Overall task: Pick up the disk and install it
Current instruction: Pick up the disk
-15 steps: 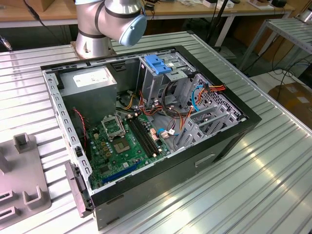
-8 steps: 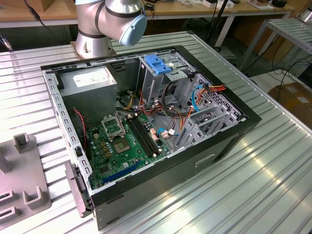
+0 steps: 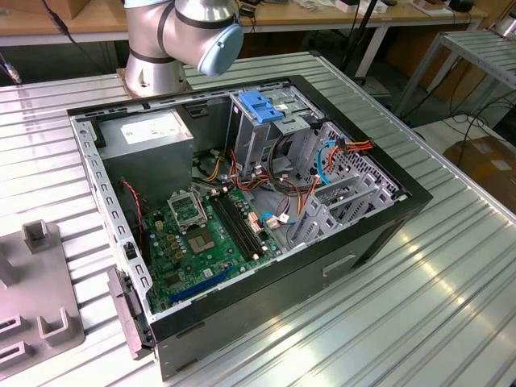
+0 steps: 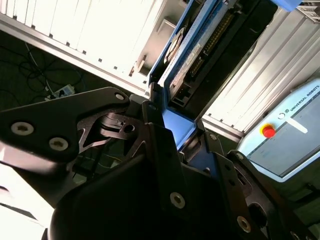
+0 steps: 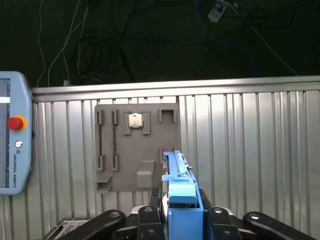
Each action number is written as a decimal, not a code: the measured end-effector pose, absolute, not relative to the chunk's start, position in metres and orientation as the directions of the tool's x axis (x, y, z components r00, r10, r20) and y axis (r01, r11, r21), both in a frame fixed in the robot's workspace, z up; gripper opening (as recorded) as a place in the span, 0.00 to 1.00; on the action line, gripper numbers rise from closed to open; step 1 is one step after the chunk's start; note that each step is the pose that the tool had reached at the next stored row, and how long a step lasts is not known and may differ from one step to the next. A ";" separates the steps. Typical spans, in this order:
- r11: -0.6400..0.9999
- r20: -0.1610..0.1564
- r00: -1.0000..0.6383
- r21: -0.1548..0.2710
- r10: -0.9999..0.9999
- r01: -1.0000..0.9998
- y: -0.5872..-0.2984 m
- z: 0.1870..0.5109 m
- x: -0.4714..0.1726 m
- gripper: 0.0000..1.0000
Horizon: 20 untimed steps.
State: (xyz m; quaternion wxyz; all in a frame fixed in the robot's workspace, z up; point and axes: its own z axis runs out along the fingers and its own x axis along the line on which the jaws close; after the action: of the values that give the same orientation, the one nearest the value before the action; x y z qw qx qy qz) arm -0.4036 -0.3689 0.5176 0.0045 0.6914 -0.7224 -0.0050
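Flat silver-grey disk (image 5: 182,187), seen almost edge-on in the first wrist view. Framed along its edges by a light-blue bracket (image 4: 176,120). White label showing on one broad face, dark connector side on the other. Held off any surface, clamped at its near end between the black fingers of the gripper (image 5: 182,216), far end pointing away from the wrist.

An open computer case (image 3: 266,310) lies on its side on a ribbed metal table (image 3: 419,322). Inside it, a green motherboard (image 3: 201,242) covers the floor, with a grey power supply box (image 3: 149,137) bearing a white sticker behind it. Beside that box stands a silver metal cage (image 3: 246,137) with a blue plastic tab, near a tangle of orange, red and blue cables (image 3: 322,161). A grey slotted plate (image 3: 36,298) lies at the exterior view's left; in the first wrist view it (image 5: 137,150) holds a small square chip (image 5: 135,120).
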 end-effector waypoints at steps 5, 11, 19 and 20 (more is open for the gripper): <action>0.044 0.000 -0.044 0.013 -0.999 -0.999 -0.369 0.518 -0.395 0.37; 0.044 0.000 -0.044 0.013 -0.999 -0.999 -0.369 0.518 -0.385 0.37; 0.044 0.000 -0.044 0.013 -0.999 -0.999 -0.369 0.518 -0.376 0.37; 0.044 0.000 -0.044 0.013 -0.999 -0.999 -0.369 0.518 -0.374 0.37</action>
State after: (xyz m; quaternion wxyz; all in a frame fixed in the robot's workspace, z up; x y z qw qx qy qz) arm -0.3741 -0.3689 0.5177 0.0045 0.6914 -0.7224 -0.0050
